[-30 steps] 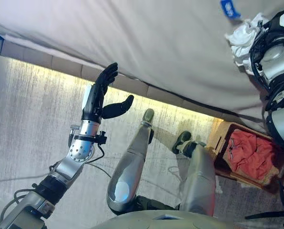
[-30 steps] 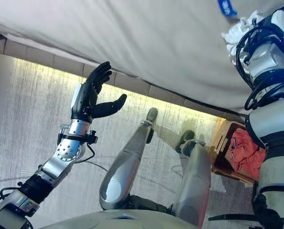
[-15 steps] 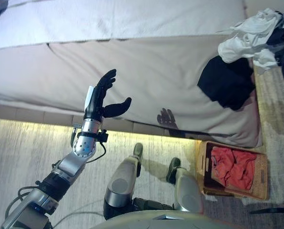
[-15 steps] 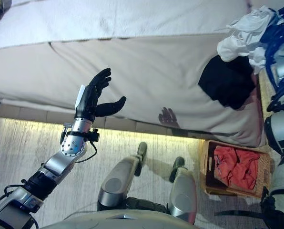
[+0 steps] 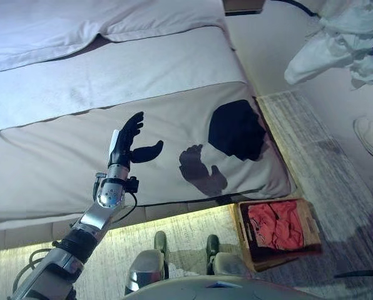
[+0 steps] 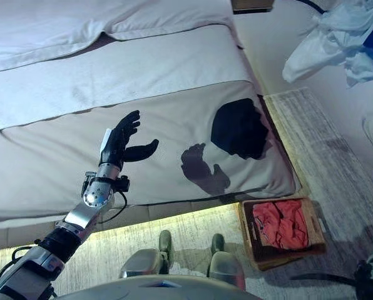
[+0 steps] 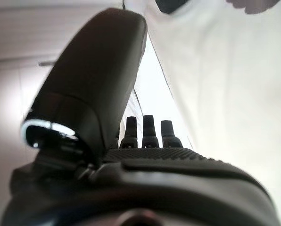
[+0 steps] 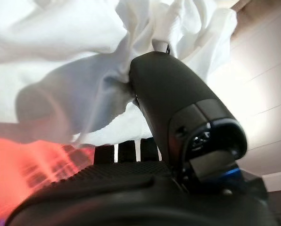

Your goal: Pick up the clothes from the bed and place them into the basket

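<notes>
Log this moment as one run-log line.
right hand: shut on white garment, lifted | left hand: open, idle above bed | black garment: on bed | basket: holds red cloth

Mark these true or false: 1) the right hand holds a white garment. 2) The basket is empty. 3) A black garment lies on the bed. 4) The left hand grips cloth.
1) True: the right hand has its fingers and thumb pinched on the white garment.
2) False: the basket holds a red garment.
3) True: the black garment lies on the bed.
4) False: the left hand is open and empty.
</notes>
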Motion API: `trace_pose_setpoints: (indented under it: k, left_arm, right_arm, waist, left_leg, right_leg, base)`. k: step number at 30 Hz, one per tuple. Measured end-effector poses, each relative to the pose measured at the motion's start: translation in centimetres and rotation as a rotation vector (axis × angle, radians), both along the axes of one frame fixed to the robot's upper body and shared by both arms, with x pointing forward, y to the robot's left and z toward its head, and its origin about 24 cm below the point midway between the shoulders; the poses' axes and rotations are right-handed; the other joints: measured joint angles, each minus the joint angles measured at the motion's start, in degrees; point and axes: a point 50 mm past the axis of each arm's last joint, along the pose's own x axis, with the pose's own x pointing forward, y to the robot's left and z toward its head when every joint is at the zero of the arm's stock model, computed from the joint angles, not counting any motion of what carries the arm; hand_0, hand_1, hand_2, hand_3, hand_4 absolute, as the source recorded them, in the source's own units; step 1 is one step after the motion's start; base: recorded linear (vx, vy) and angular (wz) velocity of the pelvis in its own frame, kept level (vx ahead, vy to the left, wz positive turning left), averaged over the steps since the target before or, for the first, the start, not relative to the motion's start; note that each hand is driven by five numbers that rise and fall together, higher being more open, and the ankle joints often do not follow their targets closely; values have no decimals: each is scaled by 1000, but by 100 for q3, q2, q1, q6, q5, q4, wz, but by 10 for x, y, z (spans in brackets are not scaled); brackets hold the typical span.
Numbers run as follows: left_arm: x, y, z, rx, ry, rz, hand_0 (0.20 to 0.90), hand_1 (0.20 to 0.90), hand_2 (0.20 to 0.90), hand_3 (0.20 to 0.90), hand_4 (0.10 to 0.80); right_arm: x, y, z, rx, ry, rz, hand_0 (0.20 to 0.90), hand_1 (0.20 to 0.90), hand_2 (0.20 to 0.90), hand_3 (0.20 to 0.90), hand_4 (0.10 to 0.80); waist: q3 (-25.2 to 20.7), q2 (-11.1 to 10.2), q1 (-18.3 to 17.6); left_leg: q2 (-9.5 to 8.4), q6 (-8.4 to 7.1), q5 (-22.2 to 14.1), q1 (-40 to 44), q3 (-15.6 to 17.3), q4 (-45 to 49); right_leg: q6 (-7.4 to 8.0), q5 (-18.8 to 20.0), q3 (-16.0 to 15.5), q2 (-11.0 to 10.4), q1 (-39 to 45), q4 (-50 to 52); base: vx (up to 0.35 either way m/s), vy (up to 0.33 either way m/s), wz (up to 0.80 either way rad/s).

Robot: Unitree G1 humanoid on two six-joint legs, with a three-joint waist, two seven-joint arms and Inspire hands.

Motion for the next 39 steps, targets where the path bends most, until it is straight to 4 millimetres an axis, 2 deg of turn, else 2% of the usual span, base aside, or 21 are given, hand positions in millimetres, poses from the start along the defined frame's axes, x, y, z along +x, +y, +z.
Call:
trace_pose_setpoints:
  k: [7, 13, 14, 17, 19, 23, 25, 28, 34, 35, 37, 39]
  left_arm:
    - [14, 3, -3, 21, 20, 26, 900, 900, 900, 900, 800]
    - [16, 1, -7, 56, 34, 18, 900, 900, 900, 900, 800]
    - [17, 0, -6, 57, 35, 16, 900, 900, 900, 900, 800]
    - [22, -5, -1, 57, 22, 2, 900, 900, 900, 900, 800]
    - [23, -11, -1, 54, 19, -14, 900, 900, 900, 900, 800]
    - [23, -19, -3, 29, 23, -28, 900, 900, 900, 900, 800]
    - [22, -22, -5, 27, 27, -37, 900, 900, 900, 900, 800]
    - [22, -25, -6, 21, 30, -45, 900, 900, 900, 900, 800]
    - [20, -30, -13, 37, 69, -65, 900, 900, 900, 900, 800]
    - [19, -30, -14, 39, 71, -69, 900, 900, 900, 900, 800]
    - [19, -32, -14, 38, 74, -77, 900, 900, 900, 900, 800]
    - [19, -33, -15, 41, 78, -86, 900, 900, 900, 900, 800]
  right_arm:
    - [-19, -22, -78, 133, 123, -43, 300, 300, 300, 200, 100]
    - [-35, -23, -141, 230, 229, -49, 300, 300, 300, 200, 100]
    - [-37, -23, -147, 241, 238, -51, 300, 300, 300, 200, 100]
    - [-47, -18, -187, 302, 321, -56, 300, 300, 300, 200, 100]
    - [-53, -15, -206, 326, 367, -56, 300, 300, 300, 200, 100]
    - [-62, -11, -229, 354, 423, -61, 300, 300, 300, 200, 100]
    - [-63, -9, -233, 361, 434, -59, 300, 300, 300, 200, 100]
    - [-62, -8, -235, 361, 437, -51, 300, 300, 300, 200, 100]
    - [-67, -5, -254, 407, 481, -73, 300, 300, 300, 200, 100]
    - [-68, -3, -258, 417, 488, -74, 627, 627, 627, 582, 482]
    - [-69, 0, -266, 415, 519, -69, 900, 900, 900, 900, 800]
    - [-68, 5, -272, 412, 542, -60, 900, 900, 900, 900, 800]
  waist:
    - [-20, 31, -579]
    - [-33, 54, -1123]
    - [-33, 54, -1167]
    - [-41, 69, -1353]
    - [-87, 154, -1448]
    - [-204, 367, -1524]
    - [-267, 476, -1517]
    - [-326, 564, -1490]
    - [-332, 569, -1437]
    - [-337, 572, -1421]
    - [-346, 576, -1406]
    - [-376, 583, -1397]
  left_leg:
    - [5, -1, 15, 140, 376, -297]
    - [16, -1, 15, 380, 726, -334]
    - [27, -1, 15, 390, 731, -334]
    - [109, -2, 14, 444, 825, -335]
    - [164, -4, 12, 457, 864, -337]
    - [239, -11, 6, 454, 879, -339]
    - [293, -65, -33, 445, 913, -340]
    - [328, -65, -34, 344, 959, -342]
    - [364, -107, -6, 280, 945, -359]
    - [366, -114, -1, 254, 946, -361]
    - [371, -127, 18, 202, 942, -358]
    - [380, -134, 34, 165, 936, -358]
  right_leg:
    - [25, 59, 461, 50, -126, -165]
    - [19, 64, 909, 88, -105, -166]
    - [19, 64, 930, 99, -105, -166]
    - [18, 66, 1044, 195, -107, -165]
    - [6, 75, 1063, 251, -109, -165]
    - [-16, 91, 1119, 338, -134, -165]
    - [-37, 105, 1160, 401, -170, -160]
    - [-27, 162, 1181, 438, -303, -151]
    - [-45, 206, 1173, 468, -360, -156]
    - [-57, 216, 1173, 471, -393, -153]
    - [-58, 253, 1170, 474, -438, -161]
    - [-57, 290, 1160, 477, -468, -165]
  base:
    - [-79, -11, -30]
    - [-3, -29, -41]
    - [-6, -35, -25]
    - [-13, -43, -21]
    - [-15, -51, -12]
    - [-17, -52, -5]
    - [-17, -49, -9]
    - [2, -47, -6]
    - [1, -40, 1]
    - [0, 0, 0]
    - [0, 0, 0]
    - [0, 0, 0]
